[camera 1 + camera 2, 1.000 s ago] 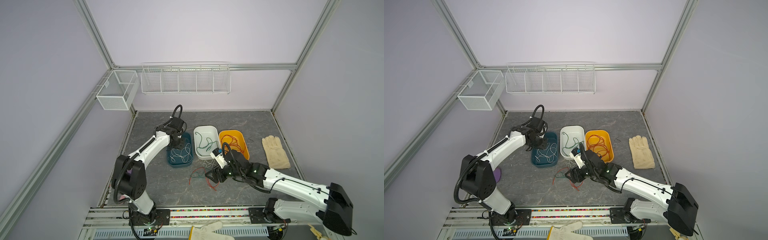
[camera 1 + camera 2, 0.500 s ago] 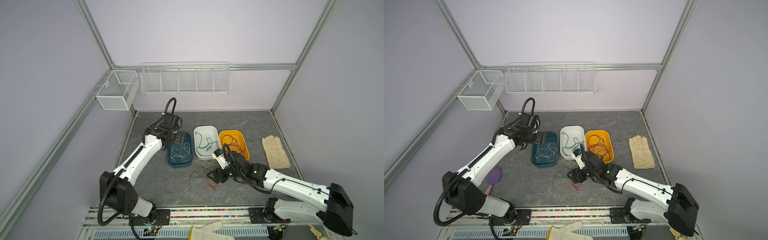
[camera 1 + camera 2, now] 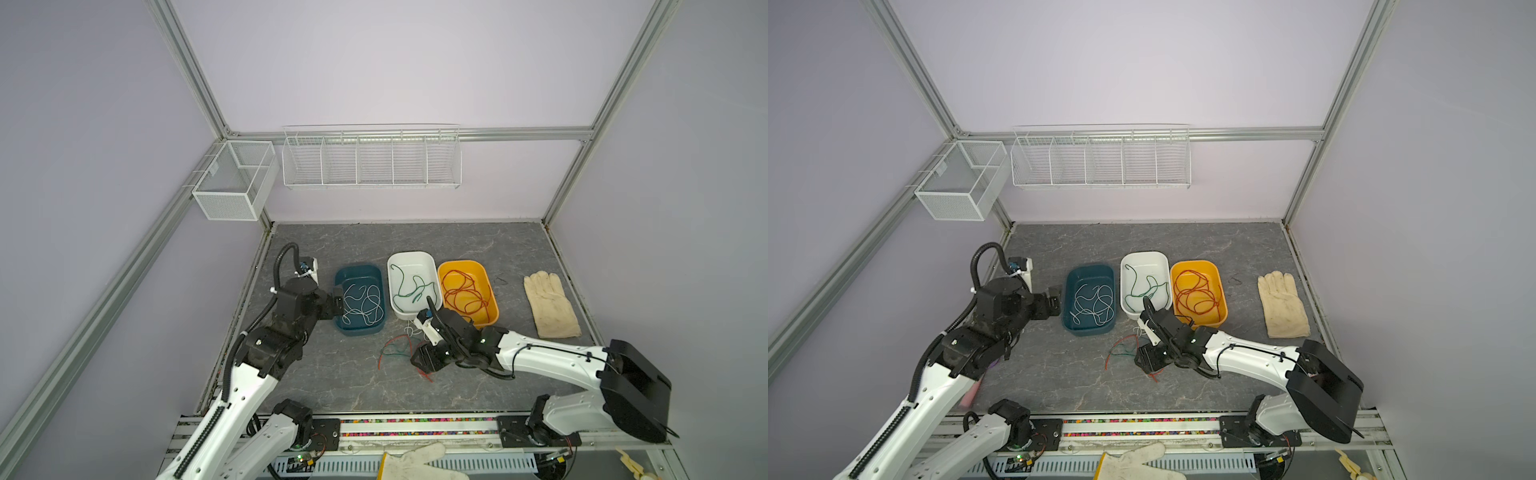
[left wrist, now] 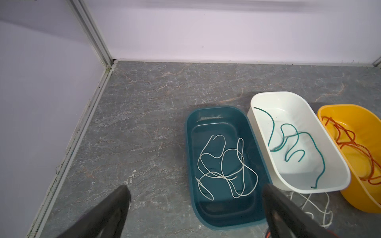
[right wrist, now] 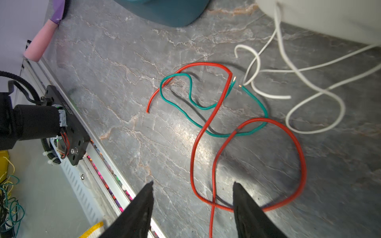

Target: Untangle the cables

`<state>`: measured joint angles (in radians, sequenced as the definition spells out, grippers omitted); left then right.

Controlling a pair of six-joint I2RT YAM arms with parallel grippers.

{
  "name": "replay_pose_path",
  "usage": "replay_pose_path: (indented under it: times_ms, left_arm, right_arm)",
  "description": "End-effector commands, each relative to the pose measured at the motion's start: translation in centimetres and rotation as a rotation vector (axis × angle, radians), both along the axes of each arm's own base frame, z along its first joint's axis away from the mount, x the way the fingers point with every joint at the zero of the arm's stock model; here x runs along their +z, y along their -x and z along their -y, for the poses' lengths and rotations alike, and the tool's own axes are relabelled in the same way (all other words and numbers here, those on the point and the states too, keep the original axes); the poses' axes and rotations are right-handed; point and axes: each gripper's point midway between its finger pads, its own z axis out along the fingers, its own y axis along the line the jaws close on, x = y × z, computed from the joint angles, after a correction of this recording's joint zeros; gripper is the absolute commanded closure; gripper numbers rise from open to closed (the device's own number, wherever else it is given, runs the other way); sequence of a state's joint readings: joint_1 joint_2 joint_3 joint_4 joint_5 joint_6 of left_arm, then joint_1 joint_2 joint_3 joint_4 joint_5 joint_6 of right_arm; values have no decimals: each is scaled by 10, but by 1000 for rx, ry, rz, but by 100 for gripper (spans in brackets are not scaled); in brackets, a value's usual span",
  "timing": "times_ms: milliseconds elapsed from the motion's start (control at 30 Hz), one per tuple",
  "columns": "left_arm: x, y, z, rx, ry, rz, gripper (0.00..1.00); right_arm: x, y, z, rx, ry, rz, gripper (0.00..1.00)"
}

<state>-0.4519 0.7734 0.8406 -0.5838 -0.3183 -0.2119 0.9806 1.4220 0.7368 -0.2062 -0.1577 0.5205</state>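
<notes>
Red, green and white cables (image 3: 399, 347) lie tangled on the grey marbled desk (image 3: 415, 237), in the lower middle of both top views, just in front of the white tray (image 3: 411, 259). The tangle's long axis runs left to right.

Three smooth oval plastic trays stand side by side behind it, their long axes pointing at the back wall. The teal tray (image 3: 358, 328) holds a white coil (image 3: 363, 305), the white tray a green coil (image 3: 409, 286), and the yellow tray (image 3: 459, 266) an orange coil (image 3: 461, 293).

The right claw (image 5: 192, 183) is spread apart low over the tangle, its fingers straddling a loop of the red cable (image 5: 194, 144) and pinching nothing. The left claw (image 4: 195, 206) is fully released and empty, by the teal tray's left rim in the top views, pointing right.

Only the right wrist view shows the red cable crossing over the green cable (image 5: 190, 90), whose two ends show bare copper tips, with the white cable (image 5: 274, 95) looping beside them. The top views give mere threads. The left wrist view shows those white loops on the desk at the white tray's near end.
</notes>
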Motion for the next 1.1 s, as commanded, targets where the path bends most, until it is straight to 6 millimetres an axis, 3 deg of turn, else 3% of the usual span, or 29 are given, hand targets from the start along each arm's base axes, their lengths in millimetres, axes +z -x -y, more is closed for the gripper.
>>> replay_pose_path:
  times_ms: [0,133,267,400,467,833,1067]
  left_arm:
    - [4,-8,-6,67,51,68,1]
    - [1,-6,-7,75,44,45,1]
    - [-1,-7,-6,76,43,30,1]
    - [-1,-7,-8,82,41,35,1]
    - [-1,-6,-8,82,41,36,1]
    - [-1,-7,-4,64,44,27,1]
    - [-2,-7,-2,55,47,18,1]
  right_arm:
    - [-1,-1,-17,14,-27,-8,41]
    - [-13,-2,-24,19,-3,-24,52]
    - [-20,-5,-24,6,27,-24,74]
    - [-13,-5,-22,0,29,-9,91]
    - [-5,-4,-19,-3,29,1,93]
    - [83,11,13,14,-41,133,94]
    - [171,14,28,24,-147,267,93]
